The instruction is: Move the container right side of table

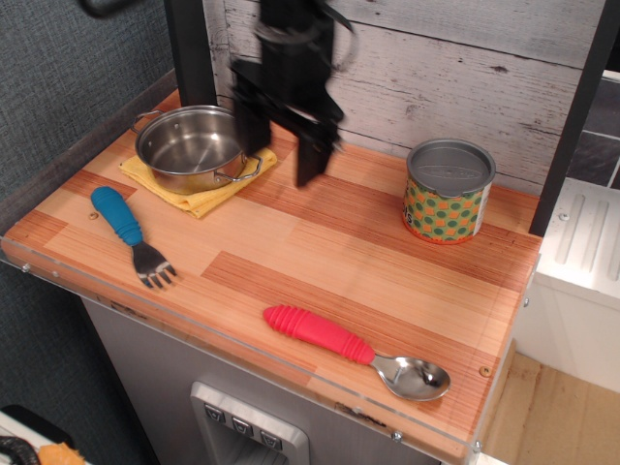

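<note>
The container (449,191), a short can with a grey lid and a green-and-orange dotted label, stands upright at the back right of the wooden table (320,262). My black gripper (278,140) hangs open and empty above the table's back middle, well left of the can and just right of the steel pot. Its two fingers (312,155) point down and are spread apart. Nothing is held.
A shiny steel pot (194,145) sits on a yellow cloth (201,197) at the back left. A blue-handled fork (129,232) lies at the front left. A red-handled spoon (354,349) lies near the front edge. A plank wall runs behind, with black posts at both sides.
</note>
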### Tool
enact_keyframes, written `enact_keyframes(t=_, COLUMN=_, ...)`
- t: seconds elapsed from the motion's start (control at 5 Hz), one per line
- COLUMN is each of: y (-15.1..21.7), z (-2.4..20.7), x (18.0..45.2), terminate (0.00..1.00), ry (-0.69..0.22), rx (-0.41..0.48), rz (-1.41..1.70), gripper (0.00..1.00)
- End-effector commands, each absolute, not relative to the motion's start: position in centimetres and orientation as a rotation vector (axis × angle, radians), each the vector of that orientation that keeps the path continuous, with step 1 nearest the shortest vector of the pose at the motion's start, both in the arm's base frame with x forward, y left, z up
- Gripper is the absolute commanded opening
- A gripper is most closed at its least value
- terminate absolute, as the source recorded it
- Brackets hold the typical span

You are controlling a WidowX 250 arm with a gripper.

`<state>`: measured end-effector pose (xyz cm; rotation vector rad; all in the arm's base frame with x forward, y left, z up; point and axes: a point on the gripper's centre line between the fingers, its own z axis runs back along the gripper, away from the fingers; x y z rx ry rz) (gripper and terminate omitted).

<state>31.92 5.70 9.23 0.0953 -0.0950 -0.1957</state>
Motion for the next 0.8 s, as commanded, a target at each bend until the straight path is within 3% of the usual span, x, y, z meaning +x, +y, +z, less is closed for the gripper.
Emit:
enact_keyframes(t=0.0, y=10.8, z=13.3, x=33.5, terminate=0.00, ry=-0.170, rx=0.143, rz=-0.134, gripper=1.00)
enact_keyframes(t=0.4, y=12.6, z=14.7, x=34.3, terminate=0.00, ry=-0.174, rx=0.152, rz=-0.119, gripper=1.00)
enact_keyframes(t=0.6, y=12.6, z=14.7, x=34.3, terminate=1.00, ry=-0.174, rx=0.152, rz=-0.119, gripper=1.00)
